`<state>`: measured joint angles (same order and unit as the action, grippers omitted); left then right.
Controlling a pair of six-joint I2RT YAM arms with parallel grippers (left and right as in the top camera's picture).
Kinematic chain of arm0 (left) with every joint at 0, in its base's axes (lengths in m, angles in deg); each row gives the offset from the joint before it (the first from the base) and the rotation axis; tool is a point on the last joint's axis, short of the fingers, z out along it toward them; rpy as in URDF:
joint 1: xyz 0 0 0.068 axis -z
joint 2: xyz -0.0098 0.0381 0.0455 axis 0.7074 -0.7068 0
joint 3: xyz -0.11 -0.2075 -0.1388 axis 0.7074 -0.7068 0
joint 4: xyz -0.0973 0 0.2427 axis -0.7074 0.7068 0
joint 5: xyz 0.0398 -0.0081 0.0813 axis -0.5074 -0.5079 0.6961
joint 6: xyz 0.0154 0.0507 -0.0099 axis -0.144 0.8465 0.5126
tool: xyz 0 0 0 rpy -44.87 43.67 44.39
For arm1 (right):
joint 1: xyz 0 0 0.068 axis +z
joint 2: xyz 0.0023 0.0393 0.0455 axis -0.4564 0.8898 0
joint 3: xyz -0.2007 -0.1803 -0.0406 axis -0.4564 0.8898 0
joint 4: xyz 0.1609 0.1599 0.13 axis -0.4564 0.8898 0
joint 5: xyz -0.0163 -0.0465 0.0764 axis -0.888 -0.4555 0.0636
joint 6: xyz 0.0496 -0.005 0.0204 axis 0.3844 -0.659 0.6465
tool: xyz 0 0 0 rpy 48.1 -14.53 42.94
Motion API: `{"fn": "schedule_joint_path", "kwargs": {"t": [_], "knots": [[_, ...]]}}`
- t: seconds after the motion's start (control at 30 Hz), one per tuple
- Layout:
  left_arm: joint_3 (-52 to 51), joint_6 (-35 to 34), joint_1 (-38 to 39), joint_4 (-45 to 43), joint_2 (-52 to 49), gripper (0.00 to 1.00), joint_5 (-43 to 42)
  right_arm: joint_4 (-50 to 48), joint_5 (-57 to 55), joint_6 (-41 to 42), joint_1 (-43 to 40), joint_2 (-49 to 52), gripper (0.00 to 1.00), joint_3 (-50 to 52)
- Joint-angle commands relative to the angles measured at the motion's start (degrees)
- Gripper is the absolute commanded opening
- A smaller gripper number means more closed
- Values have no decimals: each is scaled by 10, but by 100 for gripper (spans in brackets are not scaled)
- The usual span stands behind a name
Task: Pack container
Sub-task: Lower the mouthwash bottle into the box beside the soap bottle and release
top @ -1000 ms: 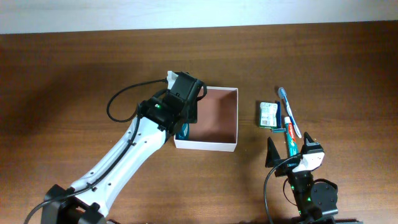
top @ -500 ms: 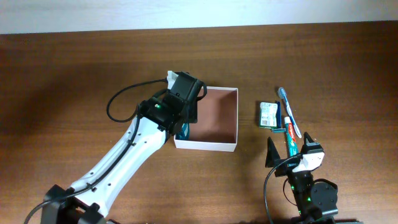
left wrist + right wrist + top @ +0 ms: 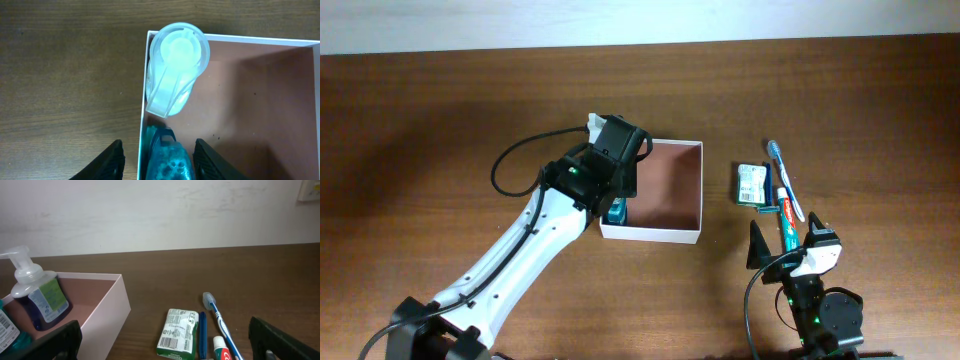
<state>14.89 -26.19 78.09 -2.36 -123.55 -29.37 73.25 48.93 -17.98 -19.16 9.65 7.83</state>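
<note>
container (image 3: 672,190) sitting on the table (image 3: 440,120), pump bottle (image 3: 175,65) and teal bottle (image 3: 167,161) standing inside against its left wall | left gripper (image 3: 159,150) hovering there, jaws parted around the teal bottle, not clamping it | right gripper (image 3: 163,330) gaping wide, holding nothing

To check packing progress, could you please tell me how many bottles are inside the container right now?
2. A clear-topped pump bottle stands against the container's wall; a teal bottle is next to it, under the left gripper. The arm may hide more.
</note>
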Motion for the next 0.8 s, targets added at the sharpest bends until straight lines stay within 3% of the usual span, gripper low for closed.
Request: {"fn": "schedule_joint_path", "kwargs": {"t": [0.0,0.27,0.6,0.7,0.77], "knots": [[8,10,3,3,24,46,9,4,1,0,3,-6,98,3],[8,21,3,16,86,45,8,4,1,0,3,-6,98,3],[8,19,2,110,102,44,40,4,1,0,3,-6,98,3],[8,-47,-5,151,102,44,120,4,1,0,3,-6,98,3],[8,-57,-12,155,102,39,117,4,1,0,3,-6,99,3]]}}
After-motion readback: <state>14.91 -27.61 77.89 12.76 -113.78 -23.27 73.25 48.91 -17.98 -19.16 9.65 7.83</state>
